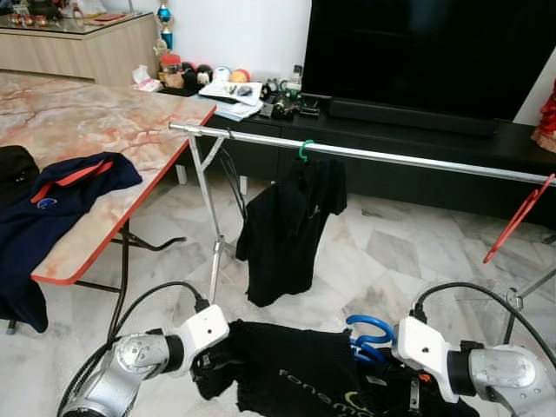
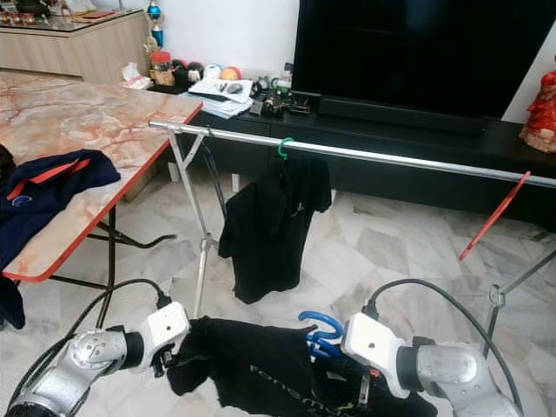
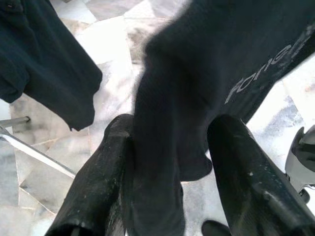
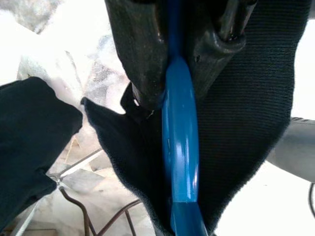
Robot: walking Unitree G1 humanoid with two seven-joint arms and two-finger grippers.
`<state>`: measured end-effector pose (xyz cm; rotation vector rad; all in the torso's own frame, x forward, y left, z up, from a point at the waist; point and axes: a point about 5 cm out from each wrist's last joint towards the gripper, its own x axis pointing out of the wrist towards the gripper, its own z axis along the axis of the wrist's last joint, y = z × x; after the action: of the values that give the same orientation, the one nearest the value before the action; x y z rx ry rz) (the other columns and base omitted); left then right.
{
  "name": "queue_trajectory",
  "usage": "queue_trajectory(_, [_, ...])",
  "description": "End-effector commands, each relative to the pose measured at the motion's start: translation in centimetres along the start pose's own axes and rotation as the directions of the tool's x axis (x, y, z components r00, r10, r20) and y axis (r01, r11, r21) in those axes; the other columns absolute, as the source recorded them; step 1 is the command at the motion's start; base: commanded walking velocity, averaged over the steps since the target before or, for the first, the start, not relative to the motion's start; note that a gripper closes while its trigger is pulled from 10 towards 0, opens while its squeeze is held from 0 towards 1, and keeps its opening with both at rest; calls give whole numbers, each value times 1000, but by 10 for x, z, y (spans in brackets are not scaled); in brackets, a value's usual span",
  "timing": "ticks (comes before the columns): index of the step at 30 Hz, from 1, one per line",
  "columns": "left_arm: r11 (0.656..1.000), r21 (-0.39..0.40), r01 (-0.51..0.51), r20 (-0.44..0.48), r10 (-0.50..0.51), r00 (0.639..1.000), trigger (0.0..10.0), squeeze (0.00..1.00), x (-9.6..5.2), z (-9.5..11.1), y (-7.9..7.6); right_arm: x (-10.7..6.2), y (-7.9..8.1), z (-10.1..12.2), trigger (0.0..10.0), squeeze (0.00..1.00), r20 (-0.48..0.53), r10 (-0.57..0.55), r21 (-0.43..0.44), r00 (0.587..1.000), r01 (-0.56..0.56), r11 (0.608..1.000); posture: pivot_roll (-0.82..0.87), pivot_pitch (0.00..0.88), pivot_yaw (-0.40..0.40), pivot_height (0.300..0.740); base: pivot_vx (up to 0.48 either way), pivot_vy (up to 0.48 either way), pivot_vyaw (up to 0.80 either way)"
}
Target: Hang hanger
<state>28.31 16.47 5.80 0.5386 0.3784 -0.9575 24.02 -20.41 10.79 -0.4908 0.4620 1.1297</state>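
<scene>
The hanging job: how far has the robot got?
One black shirt already hangs on the rail by a green hook. In hand: the right gripper clamps a blue hanger carrying a second black shirt, whose cloth the left gripper is open around. Still left: hooking it over the rail.

Pale lettering on the held black shirt (image 3: 256, 78), partly readable as "fonem", rest hidden
</scene>
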Motion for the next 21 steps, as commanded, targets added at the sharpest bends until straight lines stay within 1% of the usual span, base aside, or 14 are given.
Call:
queue_trajectory(1, [1000,11,27,15,-27,1000,10000,0,4,6,-2,-10,-5,10,10000,0,34,-29,-24,999,30,999,73,0,-42,740,0,0,0])
queue_trajectory(5, [999,10,32,13,-32,999,10000,0,6,6,-3,-11,-5,10,10000,0,31,-32,-18,999,32,999,70,0,-45,740,0,0,0])
queue_trajectory(11, [998,-4,59,16,-59,998,10000,0,10,6,-10,-15,-8,16,10000,0,50,-34,-21,998,35,999,63,0,-49,740,0,0,0])
queue_trajectory(12, [998,-6,60,18,-60,998,3647,0,11,7,-10,-15,-8,16,10000,0,51,-35,-22,998,36,999,63,0,-48,740,0,0,0])
queue_trajectory(13, [998,-7,60,19,-60,998,3647,0,11,7,-10,-15,-8,17,10000,0,52,-35,-23,998,37,999,63,0,-48,740,0,0,0])
queue_trajectory(14, [998,-10,62,22,-61,998,0,0,12,7,-11,-15,-9,18,10000,0,59,-37,-23,998,39,999,63,0,-49,740,0,0,0])
queue_trajectory(21, [997,-14,77,29,-77,997,0,0,15,7,-16,-16,-9,21,10000,0,76,-38,-23,996,40,999,56,0,-46,740,0,0,0])
